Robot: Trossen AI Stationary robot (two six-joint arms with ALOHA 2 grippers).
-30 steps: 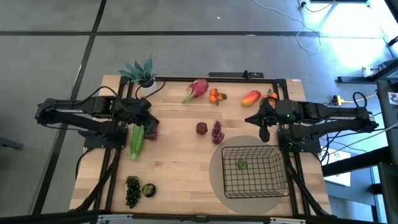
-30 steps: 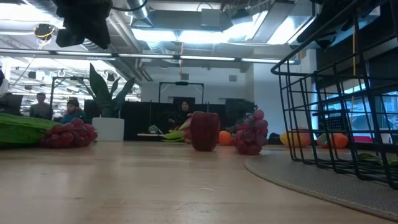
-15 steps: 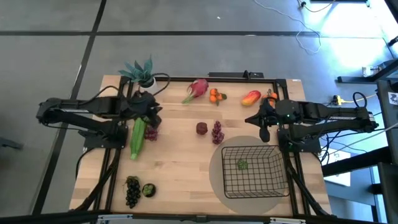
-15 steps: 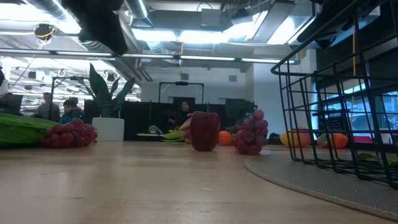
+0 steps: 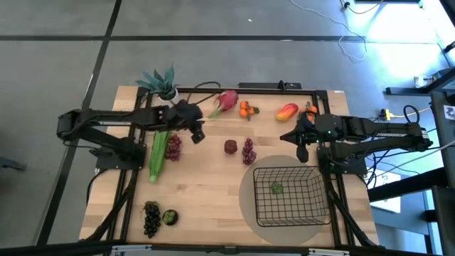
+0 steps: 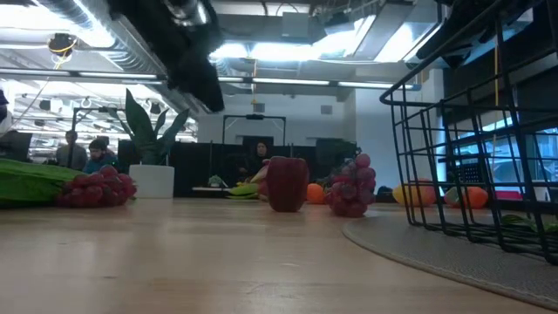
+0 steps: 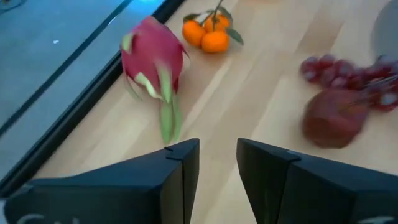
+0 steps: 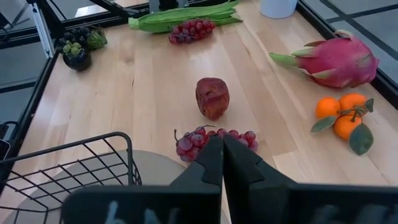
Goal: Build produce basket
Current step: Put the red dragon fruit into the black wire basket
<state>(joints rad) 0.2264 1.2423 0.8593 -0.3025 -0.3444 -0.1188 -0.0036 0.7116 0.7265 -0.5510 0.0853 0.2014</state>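
The black wire basket (image 5: 288,192) stands on a round grey mat at the near right, with a small green piece (image 5: 276,188) lying inside. On the wood lie a pink dragon fruit (image 5: 226,101), tangerines (image 5: 246,109), a mango (image 5: 286,112), a dark red fruit (image 5: 231,146), red grapes (image 5: 248,151), a green stalk (image 5: 157,155) and dark grapes (image 5: 151,217). My left gripper (image 5: 197,135) hangs open above the table, just short of the dragon fruit (image 7: 152,59), with nothing between its fingers. My right gripper (image 5: 302,151) waits shut above the basket's far edge.
A spiky plant in a white pot (image 5: 162,82) stands at the far left corner. Purple grapes (image 5: 173,147) lie against the stalk. A small green fruit (image 5: 170,216) sits beside the dark grapes. Bare wood lies between the stalk and the mat (image 5: 249,213).
My left gripper has swung from over the green stalk toward the table's right, toward the dragon fruit, sinking a little and rolling about its own line. The stalk and the purple grapes lie where they were.
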